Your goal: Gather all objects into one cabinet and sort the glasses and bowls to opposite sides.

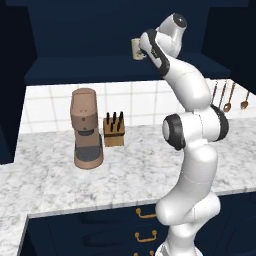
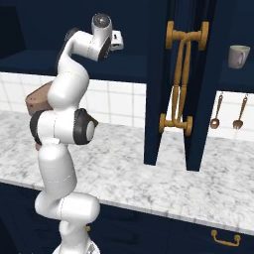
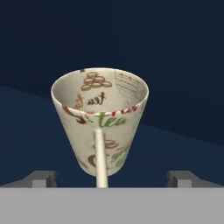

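Hiding most of the cream mug (image 1: 136, 49), the arm leaves spread fingers (image 3: 41, 178) unseen

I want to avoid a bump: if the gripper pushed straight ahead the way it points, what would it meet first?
Most likely the cream mug, which sits dead centre between the open fingers, handle toward the gripper. How far off it is remains unclear.

The cream mug (image 3: 100, 120) carries brown, green and red lettering and doodles. The cabinet (image 2: 198, 74) is dark navy with brass-gold handles (image 2: 181, 79). The counter (image 1: 125, 170) is grey-veined white marble; the coffee machine (image 1: 86, 127) is brown.
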